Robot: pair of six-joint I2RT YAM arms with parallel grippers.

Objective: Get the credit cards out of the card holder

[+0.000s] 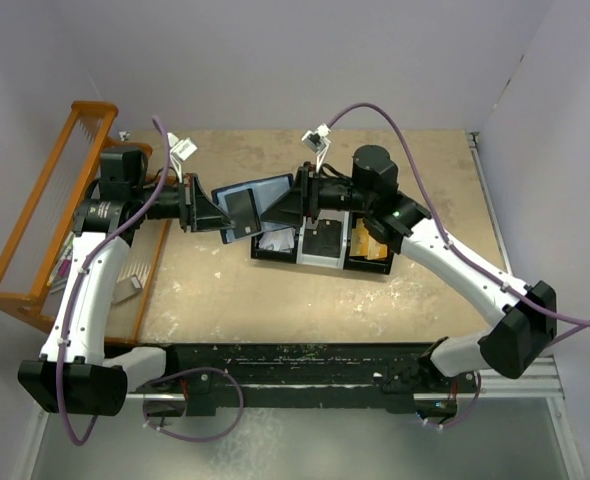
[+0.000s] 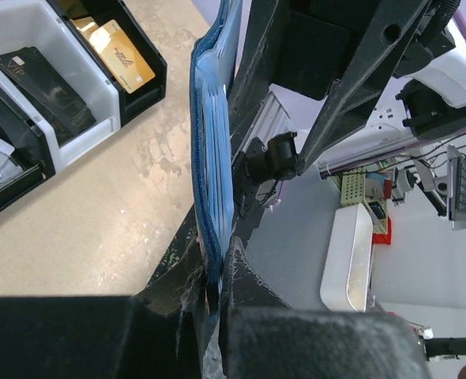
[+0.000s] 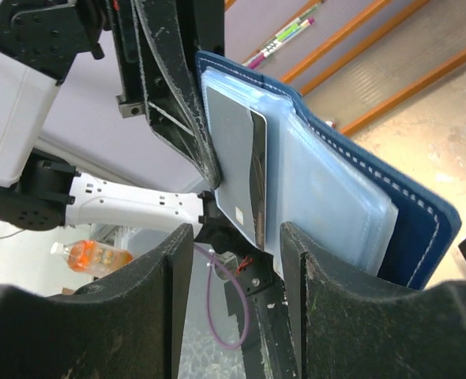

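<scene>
While the left gripper (image 1: 203, 207) is clamping one flap of it, the card holder (image 1: 258, 200) is hanging spread open above the table (image 1: 375, 320), just by the far left corner of a black tray (image 1: 387, 268). The holder's open inner side is showing toward the right wrist camera, with the navy cover's stitched edge behind, and the paler blue-grey inner sleeves are lying stacked against it. A dark grey card (image 3: 234, 150) is standing partly out of the innermost sleeve, its edge pointing toward the right gripper (image 1: 283, 208). That gripper's jaws are standing apart on either side of the card's edge, with a sliver of gap showing on each side, so they are not gripping it. From the left wrist camera the holder is showing edge-on as a thin blue band, and the left jaws are pressing closed on its lower end. The two grippers are facing each other from left and right with the holder between them. In the tray, the middle compartment is holding a black card (image 2: 47, 87), the right one is holding a gold card (image 2: 122, 59), and the left one is holding something white that is too blurred to name. An orange wooden rack (image 1: 45, 220) is leaning at the left edge of the table, well apart from the holder.
</scene>
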